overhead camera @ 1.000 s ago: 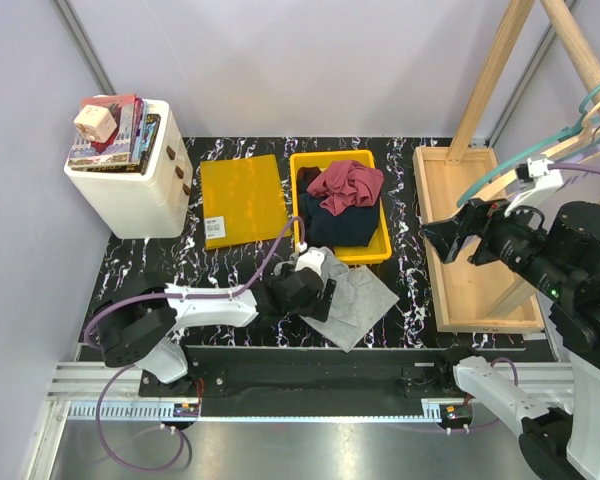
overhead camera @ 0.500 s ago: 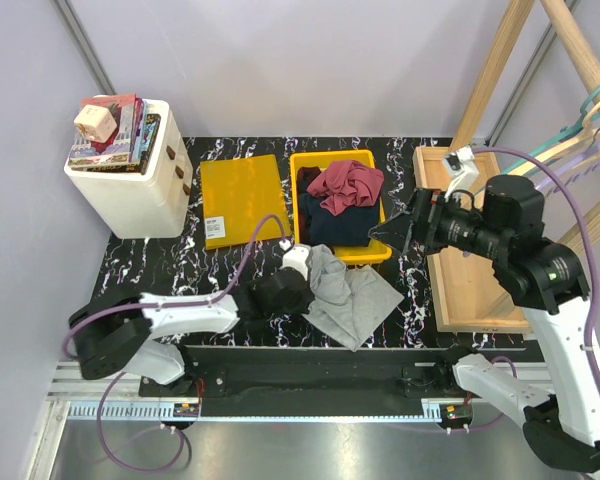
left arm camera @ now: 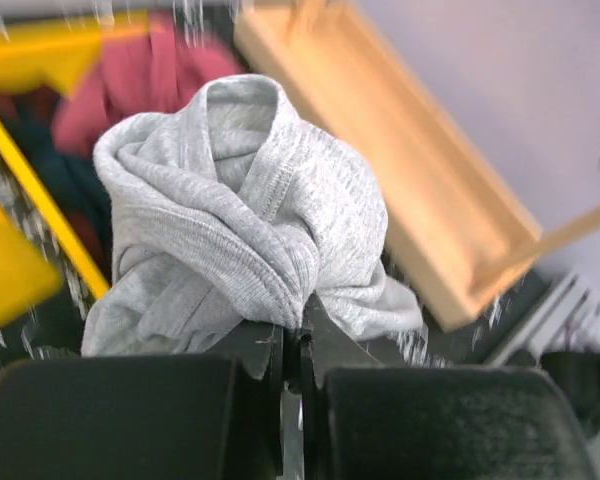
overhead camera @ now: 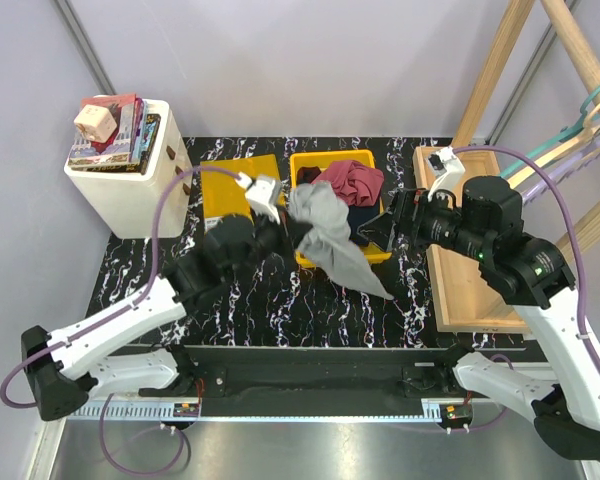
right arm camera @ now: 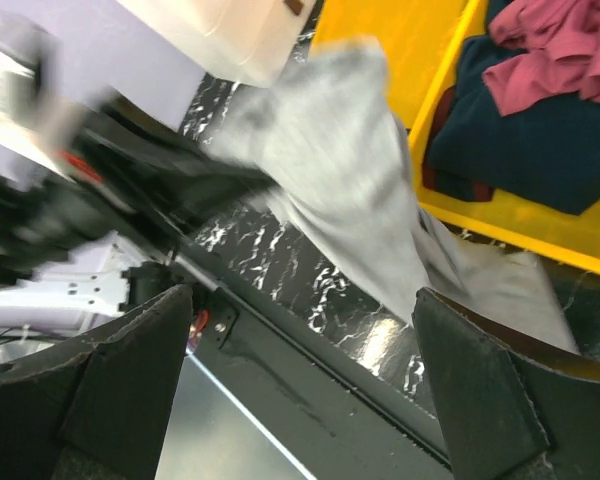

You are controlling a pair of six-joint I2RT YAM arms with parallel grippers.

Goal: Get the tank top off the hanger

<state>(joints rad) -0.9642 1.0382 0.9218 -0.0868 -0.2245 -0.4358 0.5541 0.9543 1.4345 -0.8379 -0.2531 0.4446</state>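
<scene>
Pinching a bunched fold of the grey tank top [overhead camera: 328, 238], the left gripper [left arm camera: 292, 335] has its jaws closed tight on the cloth, in the middle of the scene and above the table [overhead camera: 310, 300]. The garment hangs from it in the air, in front of the yellow bin [overhead camera: 330, 155], and its loose end trails down to the right towards the table. It looks light and very soft: it folds over itself, and it will probably swing and drape when it is moved. A thick fold or a hem seems the best place to take it, because one thin layer could pull out. To the right, the right gripper [right arm camera: 305, 345] stands wide and holds nothing, and it faces the cloth. The teal hanger [overhead camera: 572, 128] on the far right is well apart from the garment, so the garment appears to be free of it.
</scene>
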